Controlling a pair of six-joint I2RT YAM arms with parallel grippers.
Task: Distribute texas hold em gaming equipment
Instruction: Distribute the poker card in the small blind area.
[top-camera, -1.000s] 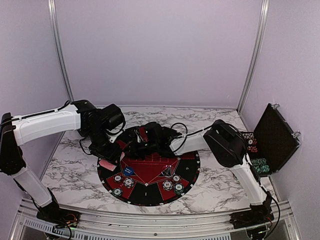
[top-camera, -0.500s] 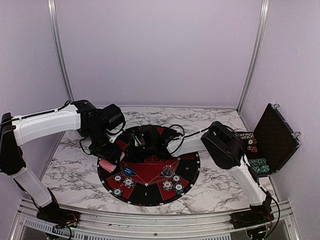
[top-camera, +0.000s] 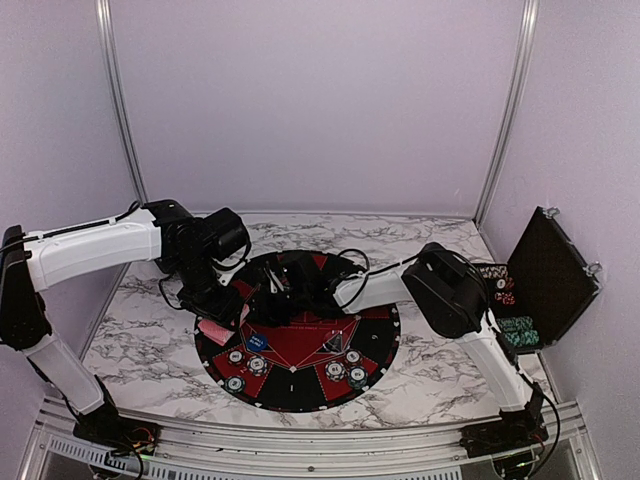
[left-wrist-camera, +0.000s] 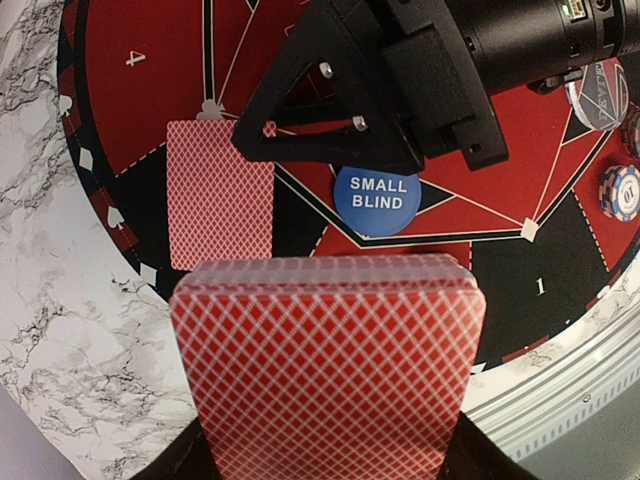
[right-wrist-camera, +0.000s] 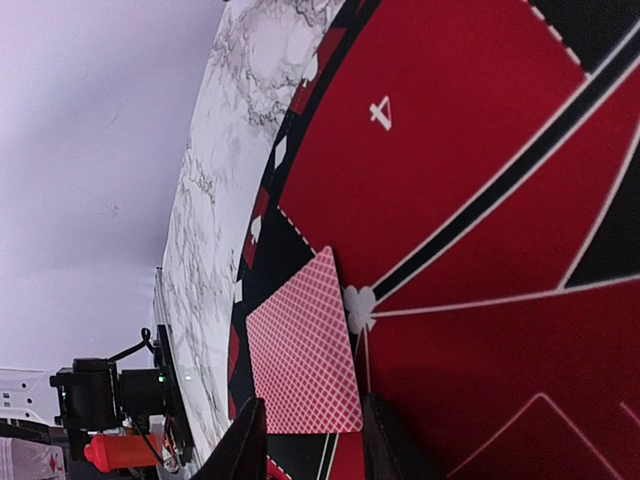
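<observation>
Left wrist view: the left end effector (left-wrist-camera: 330, 462) pinches a stack of red-backed playing cards (left-wrist-camera: 325, 365) by its near end, and the stack's long axis points straight away from the fingers. Just beyond the stack's far edge and to its left, a single red-backed card (left-wrist-camera: 220, 195) lies flat and face down on the round black-and-red mat (left-wrist-camera: 150, 70). The card's long axis also runs away from this end effector. A blue round SMALL BLIND marker (left-wrist-camera: 375, 197) sits on the mat beside the card, above the white marbled tabletop (left-wrist-camera: 50, 330).

In the right wrist view the right end effector (right-wrist-camera: 308, 440) has its fingers spread. The card's near long edge lies between the tips, and its long axis runs across in front of them, slightly tilted, beside the wedge marked 4.
</observation>
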